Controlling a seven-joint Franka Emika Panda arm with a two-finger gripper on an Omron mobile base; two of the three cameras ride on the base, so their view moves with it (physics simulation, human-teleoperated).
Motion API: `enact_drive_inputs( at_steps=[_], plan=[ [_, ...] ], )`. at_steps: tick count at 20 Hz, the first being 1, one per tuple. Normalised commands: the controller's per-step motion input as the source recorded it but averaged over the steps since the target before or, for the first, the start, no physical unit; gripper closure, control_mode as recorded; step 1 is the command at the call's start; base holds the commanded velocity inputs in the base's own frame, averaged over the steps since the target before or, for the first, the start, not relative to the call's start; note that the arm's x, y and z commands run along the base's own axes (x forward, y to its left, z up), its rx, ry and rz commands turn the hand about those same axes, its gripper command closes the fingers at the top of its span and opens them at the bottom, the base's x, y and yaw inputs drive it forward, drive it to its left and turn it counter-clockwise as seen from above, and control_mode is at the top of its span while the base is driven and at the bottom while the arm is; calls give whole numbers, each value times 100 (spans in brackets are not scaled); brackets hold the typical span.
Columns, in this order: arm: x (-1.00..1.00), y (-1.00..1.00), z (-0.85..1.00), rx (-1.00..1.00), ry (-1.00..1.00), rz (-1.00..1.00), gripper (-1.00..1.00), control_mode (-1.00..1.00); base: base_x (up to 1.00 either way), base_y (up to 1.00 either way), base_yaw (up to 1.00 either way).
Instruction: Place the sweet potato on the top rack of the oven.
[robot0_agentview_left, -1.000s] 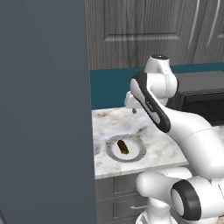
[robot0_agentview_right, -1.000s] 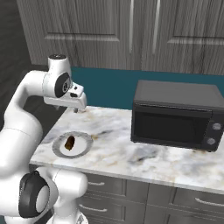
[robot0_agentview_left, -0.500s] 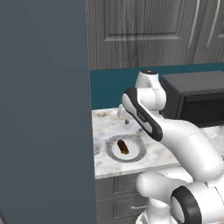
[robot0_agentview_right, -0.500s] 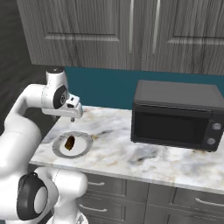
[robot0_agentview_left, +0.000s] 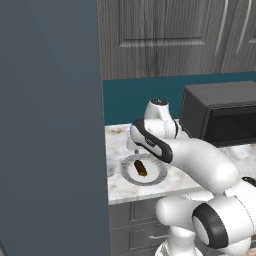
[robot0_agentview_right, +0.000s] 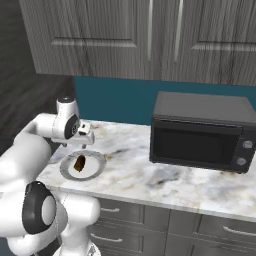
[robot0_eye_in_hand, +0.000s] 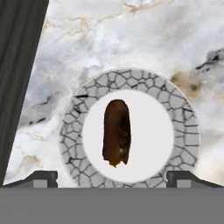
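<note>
Plate (robot0_eye_in_hand: 131, 127) with a grey cracked-pattern rim lies on the marble desk (robot0_eye_in_hand: 131, 39) and it carries one thing, the sweet potato (robot0_eye_in_hand: 117, 131). In the hand view the tuber lies long-wise in the white centre of the plate, a little to the left of the middle, and it does not touch the rim. The hand (robot0_eye_in_hand: 112, 177) hangs above it with its two dark tips (robot0_eye_in_hand: 41, 178) wide apart, one at each side of the plate, and nothing is between them; it does not touch the sweet potato.

At the far left of the left base view a tall dark grey panel (robot0_agentview_left: 50, 125) stands directly beside the desk (robot0_agentview_left: 117, 180), so on that side the room is closed. The plate (robot0_agentview_left: 131, 170) sits near the front edge of the desk, and the sweet potato (robot0_agentview_left: 141, 168) is seen on it, with the white arm bent over it. Bare marble lies behind the plate up to the teal wall (robot0_agentview_left: 135, 100).

In the right base view the plate (robot0_agentview_right: 95, 168) with the sweet potato (robot0_agentview_right: 79, 163) is at the left end of the desk (robot0_agentview_right: 150, 175), and the hand (robot0_agentview_right: 80, 142) is just above it. To the right there is a wide free stretch of marble, and then the black oven (robot0_agentview_right: 200, 132) stands well apart from the plate. Grey cabinets (robot0_agentview_right: 150, 35) hang above the desk.
</note>
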Motion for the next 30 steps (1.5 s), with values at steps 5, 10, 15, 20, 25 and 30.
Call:
enact_drive_inputs(
  at_steps=[5, 10, 15, 20, 25, 30],
  plan=[
    [9, 0, -58, 0, 5, 3, -100, -100, 0, 0, 0],
    [0, 0, -51, 0, 8, 0, -100, -100, 0, 0, 0],
    [3, 1, -34, 0, 1, 0, -100, -100, 0, 0, 0],
    [8, 5, -27, 0, 0, 0, -100, -100, 0, 0, 0],
    [3, 0, -28, 0, 0, 0, -100, -100, 0, 0, 0],
    [3, 0, -22, 0, 0, 0, -100, -100, 0, 0, 0]
  ],
)
